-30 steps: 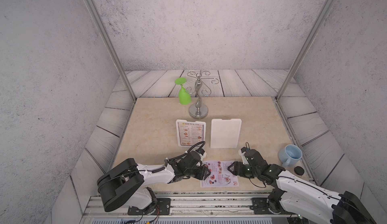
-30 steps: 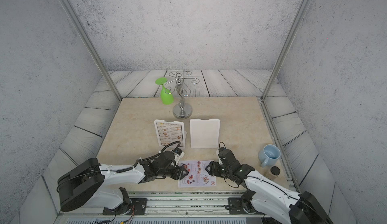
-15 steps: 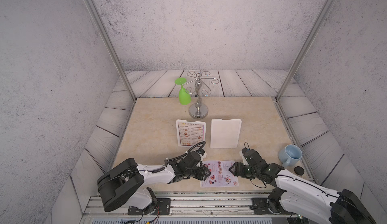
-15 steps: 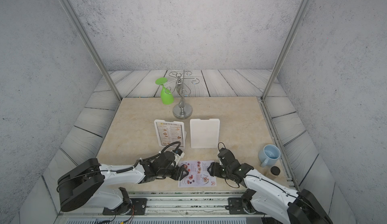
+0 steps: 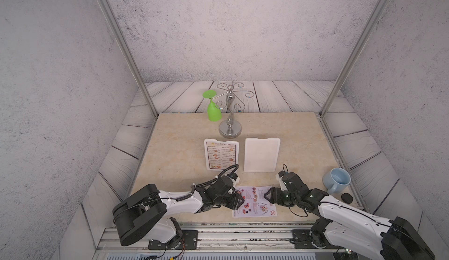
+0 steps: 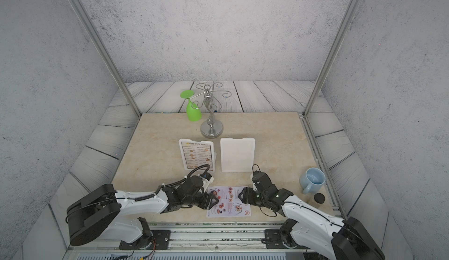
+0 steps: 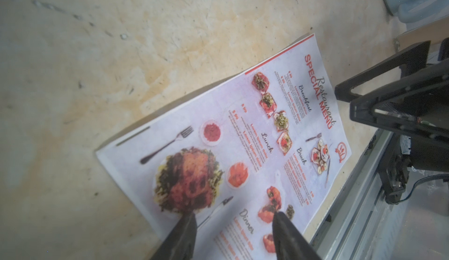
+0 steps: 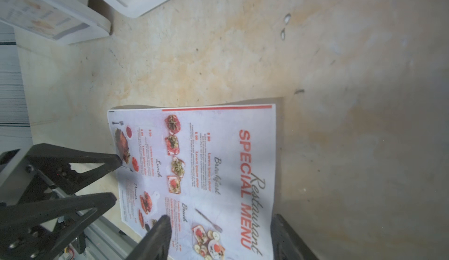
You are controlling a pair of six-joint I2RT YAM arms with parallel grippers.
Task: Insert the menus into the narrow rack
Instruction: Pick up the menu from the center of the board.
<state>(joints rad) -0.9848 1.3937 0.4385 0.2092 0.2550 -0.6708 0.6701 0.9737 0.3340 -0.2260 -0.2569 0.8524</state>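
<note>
Nearest to me, the SPECIAL MENU point(image 5: 254, 201) lies flat on the tabletop point(image 5: 184, 149), printed side up, close to the front edge. It is not lifted.

The left hand point(image 5: 239, 200) is at the sheet's left end. Its wrist view shows the jaws moderately apart above the dinner photos, with nothing between them. I cannot tell whether the tips touch the paper.

The right hand point(image 5: 267, 196) is at the opposite, title end. Its wrist view shows the jaws parted wider. One finger is over the print and the other is past the title edge, so they straddle that edge without clamping it. Neither hand holds anything.

Farther back, the DIM SUM INN menu point(image 5: 221, 155) stands upright in a white rack point(image 5: 206, 159). I judge that half of the task done. Just beside it a second white rack point(image 5: 261, 154) shows a blank face, and I judge it to be empty and waiting.

Off to the right are a blue mug point(image 5: 336, 179) and a small black cap point(image 5: 347, 198), well apart from the work. At the far end a metal stand point(image 5: 230, 127) carries an inverted green glass point(image 5: 213, 111).

Still to do: grip the lilac sheet, raise it on edge, carry it back and slot it in. A thin sheet lying flat leaves little edge to grip, so I expect the pickup to be the difficult step.
</note>
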